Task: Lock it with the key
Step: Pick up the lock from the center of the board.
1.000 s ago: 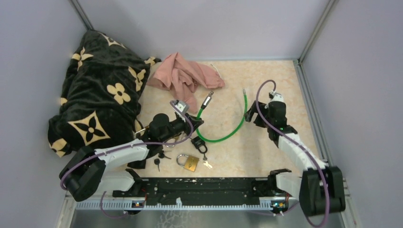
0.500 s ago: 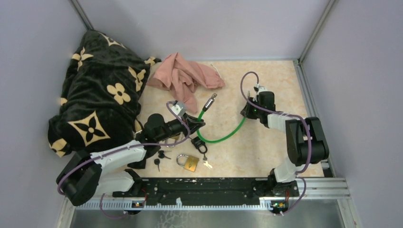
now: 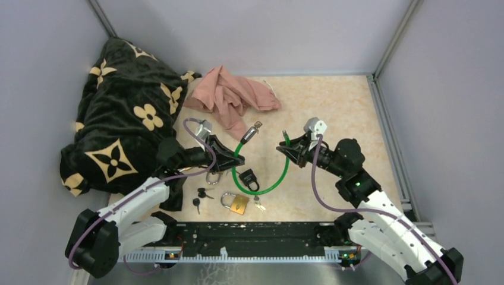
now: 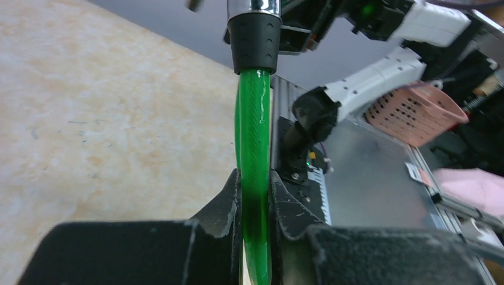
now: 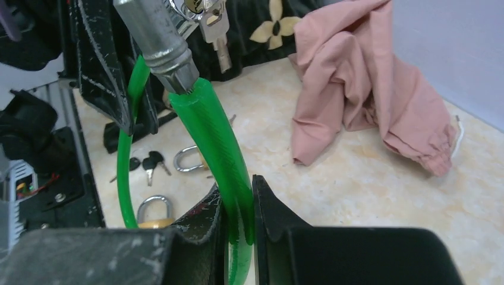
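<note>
**Green cable held at both ends above the table**

The cable is judged springy rather than limp (its loop stands in a smooth curve), light, and slick in its plastic skin, so it is best gripped on the sleeve just behind each metal end, as it is now. The left gripper is clamped on the sleeve below the black collared end, its arm reaching forward from the left. The right gripper is pinched on the sleeve under the metal pin, its wrist turned inward toward the other arm. The two ends are raised, near each other but apart, while the slack hangs down towards the table. A key is seen dangling beyond the pin; it hangs from the black collared end.
</note>
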Available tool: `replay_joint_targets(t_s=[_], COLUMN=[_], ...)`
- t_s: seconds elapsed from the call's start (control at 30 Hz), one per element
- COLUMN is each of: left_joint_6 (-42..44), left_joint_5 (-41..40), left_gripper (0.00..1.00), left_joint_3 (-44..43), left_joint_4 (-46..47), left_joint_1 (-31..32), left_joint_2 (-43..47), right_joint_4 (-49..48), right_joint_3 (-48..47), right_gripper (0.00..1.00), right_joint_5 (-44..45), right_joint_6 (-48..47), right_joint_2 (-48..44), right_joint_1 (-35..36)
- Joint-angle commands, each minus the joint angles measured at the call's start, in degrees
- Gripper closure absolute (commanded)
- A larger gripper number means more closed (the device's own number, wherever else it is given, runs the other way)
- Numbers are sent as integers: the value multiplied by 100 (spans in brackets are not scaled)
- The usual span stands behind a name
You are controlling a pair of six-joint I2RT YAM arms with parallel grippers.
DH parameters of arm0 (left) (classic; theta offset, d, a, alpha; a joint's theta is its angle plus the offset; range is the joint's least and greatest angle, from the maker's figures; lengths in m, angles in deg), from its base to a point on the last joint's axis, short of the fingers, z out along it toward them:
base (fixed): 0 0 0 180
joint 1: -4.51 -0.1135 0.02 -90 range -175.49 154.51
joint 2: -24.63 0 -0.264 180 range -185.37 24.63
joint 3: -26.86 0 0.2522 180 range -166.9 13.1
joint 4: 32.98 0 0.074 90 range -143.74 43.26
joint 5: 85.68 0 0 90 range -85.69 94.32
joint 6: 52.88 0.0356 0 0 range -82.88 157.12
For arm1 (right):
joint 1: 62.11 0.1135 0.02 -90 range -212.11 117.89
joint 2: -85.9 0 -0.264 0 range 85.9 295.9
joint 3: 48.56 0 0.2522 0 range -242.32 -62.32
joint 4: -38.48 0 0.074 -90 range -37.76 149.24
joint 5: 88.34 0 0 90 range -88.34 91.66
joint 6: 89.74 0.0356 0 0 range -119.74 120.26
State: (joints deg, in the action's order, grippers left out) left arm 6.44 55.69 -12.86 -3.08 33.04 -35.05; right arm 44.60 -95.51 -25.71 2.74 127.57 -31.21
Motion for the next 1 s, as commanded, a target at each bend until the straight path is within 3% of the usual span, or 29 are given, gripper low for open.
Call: replay_joint_targets(t_s=[0.0, 0.17, 0.3, 0.63, 0.97], left_joint_6=[-242, -291, -161, -175, 434], left_joint_5=[1029, 1685, 1857, 1547, 1307], left_gripper=[100, 100, 100, 100, 100], left_joint_3=[-232, -507, -542, -448, -454], left_joint_4=[796, 879, 1041, 732, 291], left_joint_1=[-6, 135, 270, 381, 384], left_joint_2=[232, 365, 445, 497, 486], right_joint_4=[668, 1458, 1776, 1236, 1185], right_joint_3=[-411, -624, -850, -835, -952], right_gripper=[100, 100, 100, 100, 100], right_joint_5=[103, 947, 1096, 941, 838], right_joint_6=[-87, -692, -838, -618, -547], right_joint_2=[-86, 148, 441, 186, 188], right_joint_1=[733, 1699, 2157, 2347, 2369])
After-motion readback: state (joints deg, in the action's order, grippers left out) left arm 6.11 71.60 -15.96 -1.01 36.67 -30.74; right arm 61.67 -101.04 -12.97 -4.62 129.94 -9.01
